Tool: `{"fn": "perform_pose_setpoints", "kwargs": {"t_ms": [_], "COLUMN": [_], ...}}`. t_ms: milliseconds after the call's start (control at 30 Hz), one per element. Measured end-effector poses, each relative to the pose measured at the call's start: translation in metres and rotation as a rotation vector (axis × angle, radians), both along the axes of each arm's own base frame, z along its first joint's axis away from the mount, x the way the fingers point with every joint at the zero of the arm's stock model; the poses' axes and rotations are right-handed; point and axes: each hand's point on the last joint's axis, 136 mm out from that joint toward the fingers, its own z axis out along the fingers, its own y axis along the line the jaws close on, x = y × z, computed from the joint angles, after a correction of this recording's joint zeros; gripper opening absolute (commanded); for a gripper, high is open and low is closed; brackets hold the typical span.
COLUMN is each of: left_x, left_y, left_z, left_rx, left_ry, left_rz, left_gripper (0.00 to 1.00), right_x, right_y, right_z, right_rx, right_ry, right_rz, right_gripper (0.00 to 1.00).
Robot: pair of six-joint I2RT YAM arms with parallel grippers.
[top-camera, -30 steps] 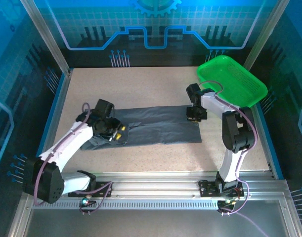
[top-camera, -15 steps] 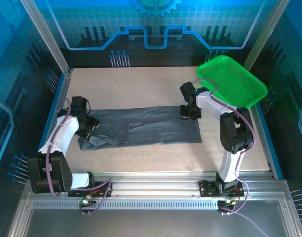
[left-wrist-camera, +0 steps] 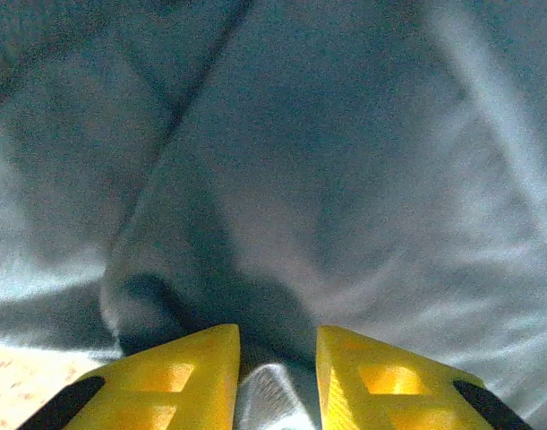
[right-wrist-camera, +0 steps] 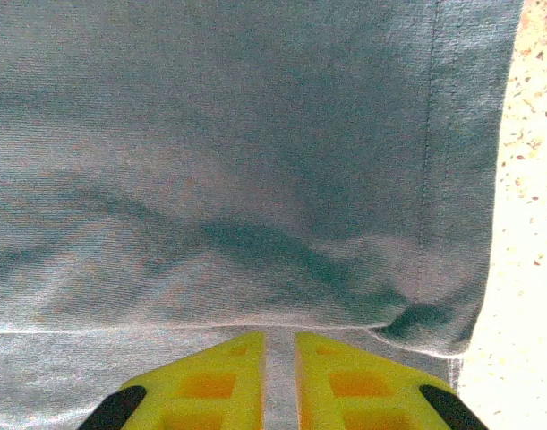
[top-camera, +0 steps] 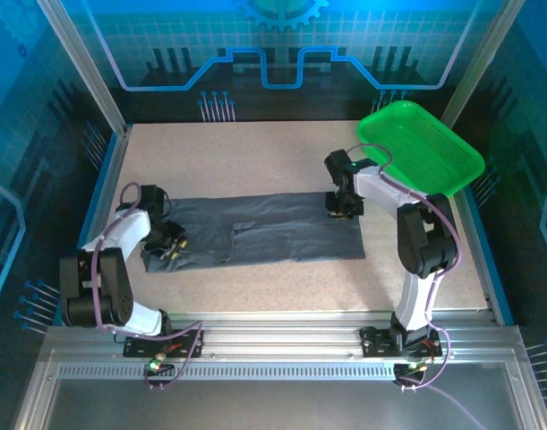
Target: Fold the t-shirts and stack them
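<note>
1. Top external: our left gripper (top-camera: 172, 248) has slid from mid-cloth to the left end of the t-shirt (top-camera: 282, 228), which lies as a long band across the tabletop (top-camera: 255, 152).
2. It is part open over a cloth ridge there.
3. Our right gripper (top-camera: 343, 208), barely shifted, is part open over the cloth near the far right edge.
4. Once both ends are held, we judge a fold can begin.

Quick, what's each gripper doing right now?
Left gripper: moving part open over the t-shirt, nothing pinched between its jaws.
Right gripper: part open over the t-shirt near its edge.
</note>
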Motion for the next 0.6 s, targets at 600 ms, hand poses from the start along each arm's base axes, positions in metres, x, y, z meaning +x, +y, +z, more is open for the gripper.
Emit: {"fn": "perform_pose_setpoints", "kwargs": {"t_ms": [600], "left_x": [-0.027], "left_y": [-0.023], "left_z": [0.053], "left_rx": [0.017], "left_ry": [-0.024], "left_rz": [-0.074], "left_gripper": [0.42], "right_x": [0.003], "right_y": [0.001], "right_z": [-0.002], "right_rx": [-0.001], "right_ry": [0.002], "right_rz": [0.000], "right_gripper": [0.17]}}
